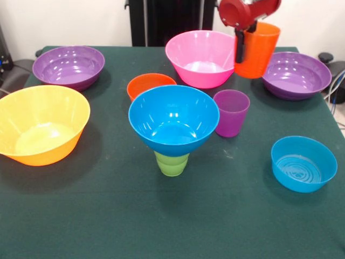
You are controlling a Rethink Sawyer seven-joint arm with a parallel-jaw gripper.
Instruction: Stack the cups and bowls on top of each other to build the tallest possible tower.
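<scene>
Step in hand: carrying the orange cup [257,49] to the pink bowl.
Jaws: the gripper [241,47] pinches the cup's rim, holding it clear of the bench [161,216], beside the pink bowl [200,58].
Tower so far: blue bowl [173,117] sits on the green cup [172,163].
Next move: likely centre the cup over the pink bowl and lower it gently.

Open table front; purple cup [231,112] beside tower [173,127]
</scene>
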